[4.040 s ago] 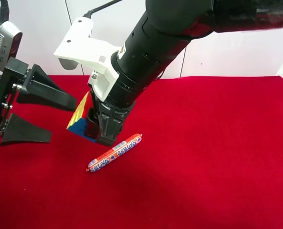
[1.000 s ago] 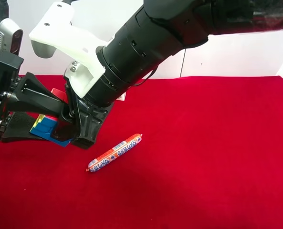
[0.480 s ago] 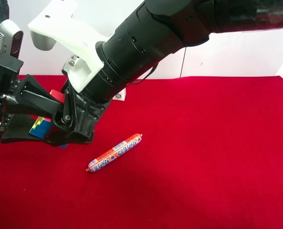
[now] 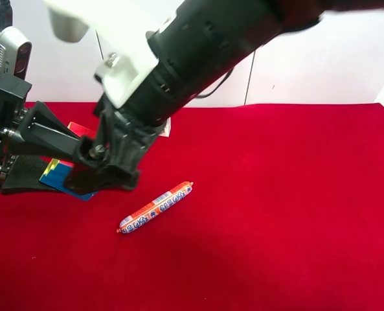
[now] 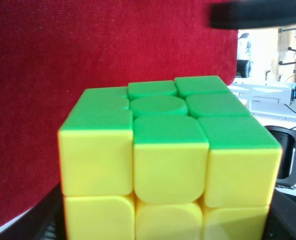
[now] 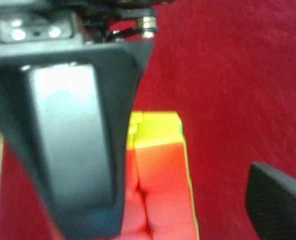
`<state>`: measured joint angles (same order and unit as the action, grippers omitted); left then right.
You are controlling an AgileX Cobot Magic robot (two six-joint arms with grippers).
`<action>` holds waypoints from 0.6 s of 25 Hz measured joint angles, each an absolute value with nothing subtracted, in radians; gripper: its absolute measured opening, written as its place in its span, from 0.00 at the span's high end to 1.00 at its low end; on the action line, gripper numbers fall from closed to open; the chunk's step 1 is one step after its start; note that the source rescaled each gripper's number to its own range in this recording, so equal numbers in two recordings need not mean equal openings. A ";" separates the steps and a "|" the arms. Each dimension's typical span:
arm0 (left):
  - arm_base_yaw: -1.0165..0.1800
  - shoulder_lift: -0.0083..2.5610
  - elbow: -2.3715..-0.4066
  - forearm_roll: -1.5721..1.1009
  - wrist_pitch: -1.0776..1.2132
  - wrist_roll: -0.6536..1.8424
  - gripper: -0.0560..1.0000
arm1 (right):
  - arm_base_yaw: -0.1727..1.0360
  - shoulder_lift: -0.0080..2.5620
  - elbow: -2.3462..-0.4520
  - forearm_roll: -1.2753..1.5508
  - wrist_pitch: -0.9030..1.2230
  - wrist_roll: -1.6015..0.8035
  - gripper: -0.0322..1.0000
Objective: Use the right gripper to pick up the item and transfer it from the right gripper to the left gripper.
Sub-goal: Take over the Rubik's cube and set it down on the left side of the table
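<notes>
1. Exterior high view: the sausage stick (image 4: 156, 208) lay nearest on the red table (image 4: 295, 227).
2. Farther back, the left gripper (image 4: 70, 167) was clamped on the item (image 4: 56, 173), near the table edge at that view's left.
3. The right gripper (image 4: 107, 172) had its jaws apart around it.

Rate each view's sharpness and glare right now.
Exterior high view: the big arm's white housing is motion-smeared, the sausage crisp. Right wrist view: the near finger is out of focus with glare on its pad, the cube soft. Left wrist view: cube sharp, bright background washed out.
</notes>
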<state>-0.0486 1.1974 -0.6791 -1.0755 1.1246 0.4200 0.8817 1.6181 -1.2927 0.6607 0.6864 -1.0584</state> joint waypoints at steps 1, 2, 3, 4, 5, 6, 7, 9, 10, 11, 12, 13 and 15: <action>-0.049 1.197 -0.679 -1.076 1.125 0.420 0.94 | 0.882 1.599 -1.293 0.616 0.709 -1.020 0.00; -0.049 1.197 -0.679 -1.076 1.125 0.420 0.94 | 0.882 1.583 -1.293 0.565 0.733 -0.969 0.00; -0.049 1.197 -0.679 -1.076 1.125 0.420 0.94 | 0.882 1.560 -1.293 0.512 0.772 -0.914 0.00; -0.049 1.197 -0.679 -1.076 1.125 0.420 0.94 | 0.882 1.544 -1.293 0.468 0.803 -0.868 0.00; -0.049 1.197 -0.679 -1.076 1.125 0.420 0.94 | 0.882 1.526 -1.293 0.412 0.842 -0.807 0.00; -0.049 1.197 -0.679 -1.076 1.125 0.420 0.94 | 0.882 1.510 -1.293 0.376 0.878 -0.771 0.00; -0.049 1.197 -0.679 -1.076 1.125 0.420 0.94 | 0.882 1.492 -1.293 0.346 0.923 -0.734 0.00; -0.049 1.197 -0.679 -1.076 1.124 0.420 0.94 | 0.882 1.456 -1.293 0.296 1.001 -0.691 0.00; -0.049 1.197 -0.679 -1.076 1.124 0.423 0.94 | 0.882 1.436 -1.293 0.283 1.042 -0.674 0.00; -0.049 1.197 -0.679 -1.076 1.124 0.425 0.94 | 0.882 1.415 -1.293 0.277 1.077 -0.659 0.00; -0.049 1.197 -0.679 -1.076 1.124 0.429 0.94 | 0.882 1.397 -1.293 0.273 1.104 -0.646 0.00; -0.049 1.197 -0.679 -1.076 1.124 0.432 0.94 | 0.882 1.376 -1.293 0.271 1.132 -0.631 0.00; -0.049 1.197 -0.679 -1.076 1.124 0.438 0.94 | 0.882 1.335 -1.293 0.268 1.179 -0.600 0.00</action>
